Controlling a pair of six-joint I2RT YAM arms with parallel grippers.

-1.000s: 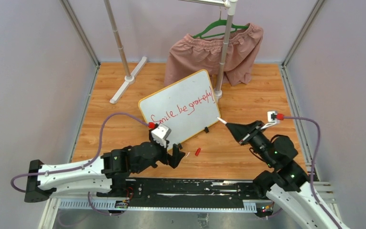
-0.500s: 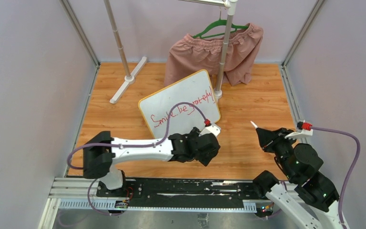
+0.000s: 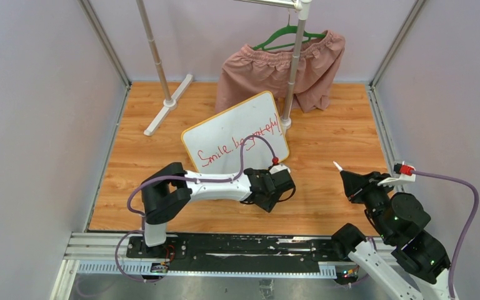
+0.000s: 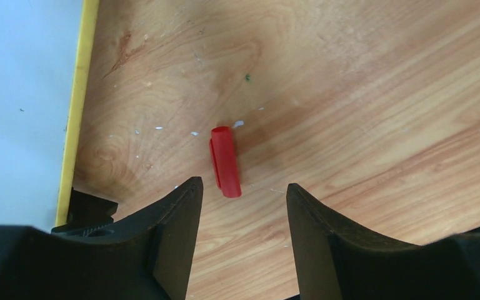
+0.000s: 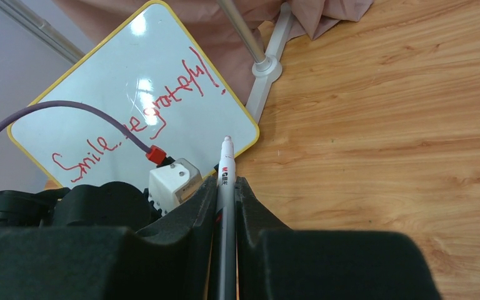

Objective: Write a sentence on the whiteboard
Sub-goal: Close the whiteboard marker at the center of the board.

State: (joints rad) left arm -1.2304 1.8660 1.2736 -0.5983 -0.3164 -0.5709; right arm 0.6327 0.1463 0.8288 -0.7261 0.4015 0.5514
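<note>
**Red cap under an open hand: where it could slip**

We judge the biggest hazard to be the whiteboard (image 3: 236, 139), standing tilted on the surface (image 3: 337, 125) in front of the rack (image 3: 292, 75), just beyond the left arm (image 3: 212, 186). That arm's cable (image 5: 69, 103) loops across the board's face. Whether it touches we cannot tell, but a sweep of the arm could drag it through the sentence (image 3: 240, 142), "Smile, be grateful!", and smear ink that looks finished, or knock the board over. Next, the marker (image 5: 226, 159): it is uncapped, tip out beyond the right hand (image 5: 226, 182), so a swing toward the board could leave a stray mark. Smallest, the cap (image 4: 225, 161): it lies loose on the wood, and if the fingers (image 4: 175, 225) meet it off-centre we expect it to roll or squirt away.

The left arm stretches low across the middle of the surface, wrist bent down. The left hand (image 4: 242, 186) is released: jaws apart, holding nothing, the cap just ahead of the gap, nearer the finger on the board's side and touching neither. The right arm (image 3: 400, 231) is folded back at the right, well apart from the board, its hand clenched on the marker's barrel, tip pointing roughly toward the board.
</note>
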